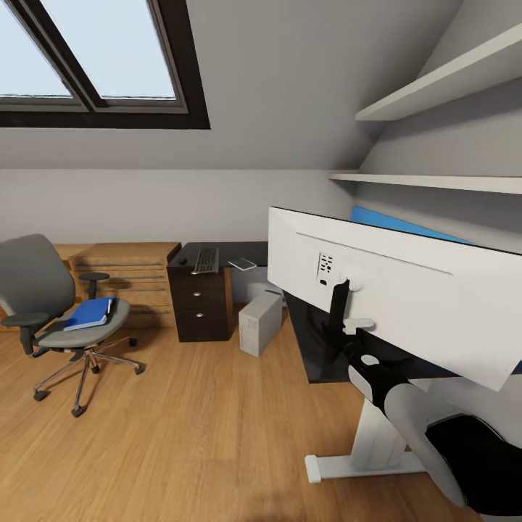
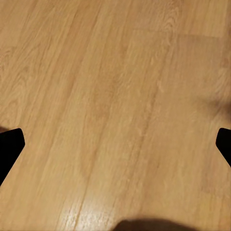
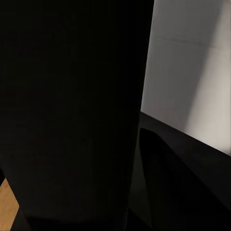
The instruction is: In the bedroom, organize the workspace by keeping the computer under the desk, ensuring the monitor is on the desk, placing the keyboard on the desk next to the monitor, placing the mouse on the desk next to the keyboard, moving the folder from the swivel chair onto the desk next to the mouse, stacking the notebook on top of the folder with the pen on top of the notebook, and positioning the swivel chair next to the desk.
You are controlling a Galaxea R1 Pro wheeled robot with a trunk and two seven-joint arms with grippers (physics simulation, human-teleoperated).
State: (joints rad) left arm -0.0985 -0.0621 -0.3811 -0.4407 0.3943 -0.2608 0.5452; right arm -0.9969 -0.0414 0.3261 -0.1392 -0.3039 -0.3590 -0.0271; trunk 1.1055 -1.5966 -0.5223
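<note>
The white-backed monitor (image 1: 391, 297) looms at the right over the black desk (image 1: 319, 362), its screen facing away from me. My right gripper (image 1: 346, 330) reaches up to its black stand (image 3: 72, 96) and looks shut on it. The left gripper (image 2: 115, 144) hangs open over bare wood floor. Farther back on the desk lie the keyboard (image 1: 206, 259), the mouse (image 1: 183, 261) and a pale notebook (image 1: 243, 264). Beneath the desk stands the grey computer (image 1: 259, 322). At the left, the grey swivel chair (image 1: 43, 290) carries the blue folder (image 1: 88, 314).
A dark drawer unit (image 1: 199, 304) holds up the desk's far end, with a wooden dresser (image 1: 130, 275) beside it. The desk's white leg (image 1: 370, 435) stands close in front of me. Wall shelves (image 1: 435, 181) run above the monitor. Open wood floor (image 1: 188, 420) lies between me and the chair.
</note>
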